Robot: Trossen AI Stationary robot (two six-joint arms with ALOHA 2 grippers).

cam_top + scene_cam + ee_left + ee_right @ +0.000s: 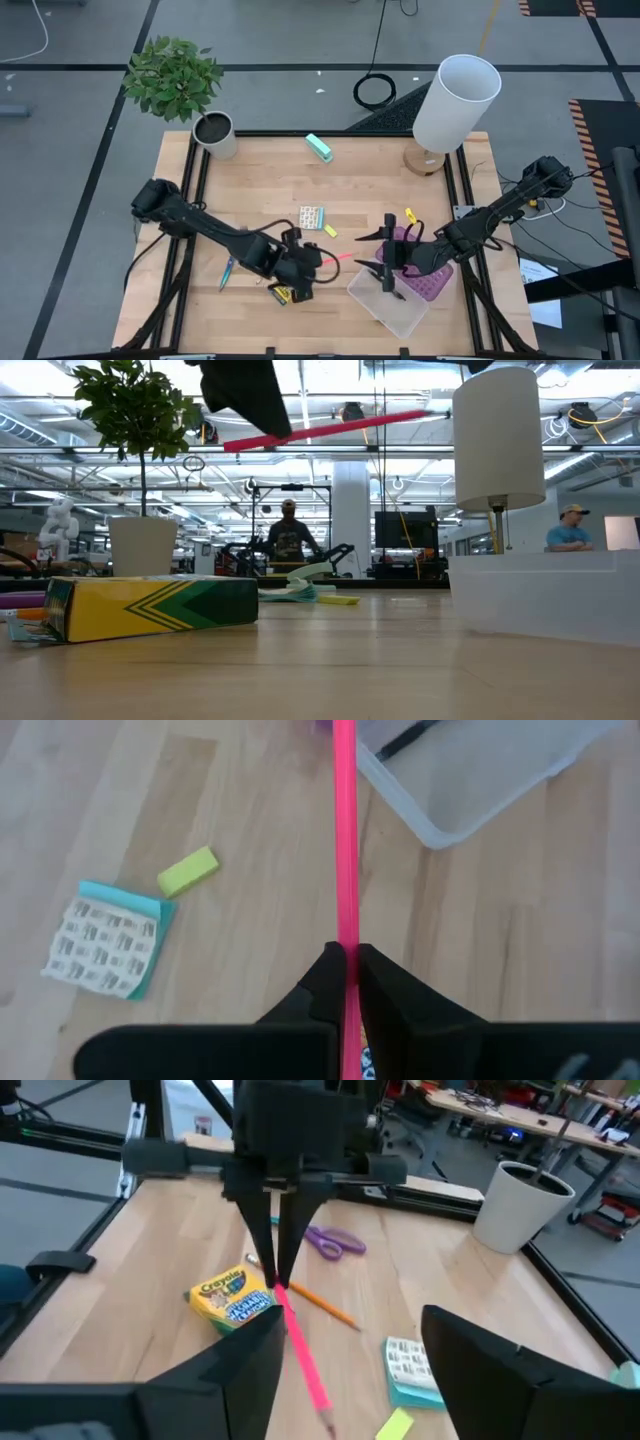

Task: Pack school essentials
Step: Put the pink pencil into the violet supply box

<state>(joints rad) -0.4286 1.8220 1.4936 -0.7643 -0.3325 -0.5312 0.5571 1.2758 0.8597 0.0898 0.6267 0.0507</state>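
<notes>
Two arms work over the tabletop (260, 190). We see the left gripper (347, 960) clamped on the red pen (345, 830), held above the wood and pointing toward the clear bin (395, 300). Our right gripper (385, 262) hovers with fingers spread over that bin. Nearby lie the crayon box (232, 1300) and scissors (335, 1241).

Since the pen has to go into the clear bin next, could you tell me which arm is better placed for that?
The left. Its hand is shut on the red pen, lifted off the table and pointing toward the clear bin. The right hand hangs open above that bin, holding nothing.
</notes>
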